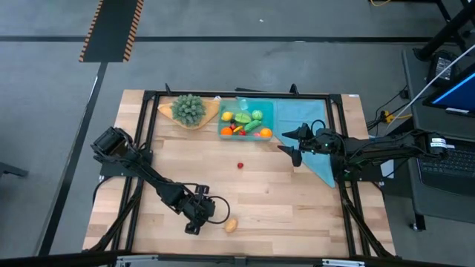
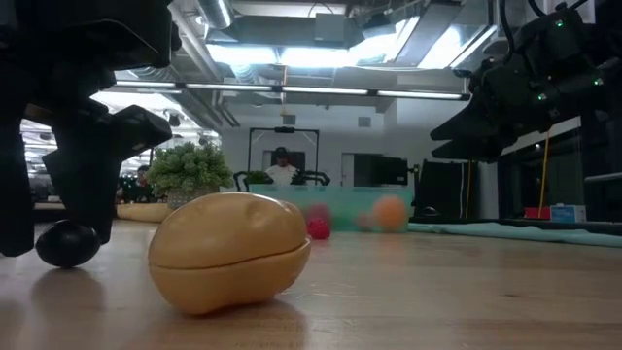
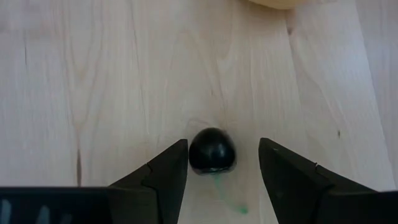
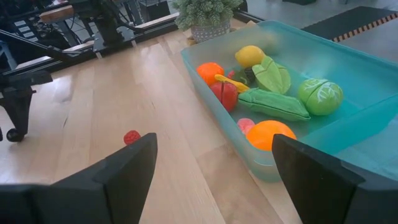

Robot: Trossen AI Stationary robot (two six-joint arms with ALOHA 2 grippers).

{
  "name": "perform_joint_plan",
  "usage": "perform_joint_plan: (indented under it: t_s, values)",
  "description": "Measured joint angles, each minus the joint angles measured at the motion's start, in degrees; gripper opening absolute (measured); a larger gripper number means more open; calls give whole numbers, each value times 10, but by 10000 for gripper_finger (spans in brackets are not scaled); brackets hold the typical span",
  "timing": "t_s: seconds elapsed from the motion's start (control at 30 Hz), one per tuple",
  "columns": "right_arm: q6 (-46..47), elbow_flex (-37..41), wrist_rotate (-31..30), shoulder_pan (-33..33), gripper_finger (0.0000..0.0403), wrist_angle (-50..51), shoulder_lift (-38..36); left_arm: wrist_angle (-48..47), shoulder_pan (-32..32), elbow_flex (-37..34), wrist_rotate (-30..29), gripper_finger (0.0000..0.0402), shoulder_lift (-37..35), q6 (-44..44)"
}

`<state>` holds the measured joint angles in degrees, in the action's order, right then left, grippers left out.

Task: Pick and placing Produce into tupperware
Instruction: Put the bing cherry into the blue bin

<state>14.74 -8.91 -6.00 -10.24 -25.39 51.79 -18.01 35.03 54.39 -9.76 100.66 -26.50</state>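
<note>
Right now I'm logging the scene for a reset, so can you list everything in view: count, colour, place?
tupperware: one, clear teal, far side of the table, middle.
produce in the tupperware: several pieces, orange, yellow, red and green; exact count unclear.
small red fruit: one, red, loose mid-table.
tan potato: one, tan, near edge, beside the left arm.
dark round fruit: one, black, on the wood between the left fingers, apart from both.
bushy plant: one, green, in a grey patterned pot left of the tupperware.
teal cloth: one, right of the tupperware.
person: one, background of the low view.
left end effector: open, straddling the dark fruit.
right end effector: open, just right of the tupperware.
</note>
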Motion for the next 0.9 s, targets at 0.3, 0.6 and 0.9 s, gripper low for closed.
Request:
perform_joint_plan:
  t_s: [0.3, 0.6, 0.9]
  values:
    - [0, 0, 0, 0, 320, 0, 0, 0, 0, 0, 0, 188, 0, 0]
    - [0, 0, 0, 0, 320, 0, 0, 0, -7, 0, -17, 188, 2, 0]
    - [0, 0, 0, 0, 320, 0, 0, -7, -7, 0, -17, 188, 6, 0]
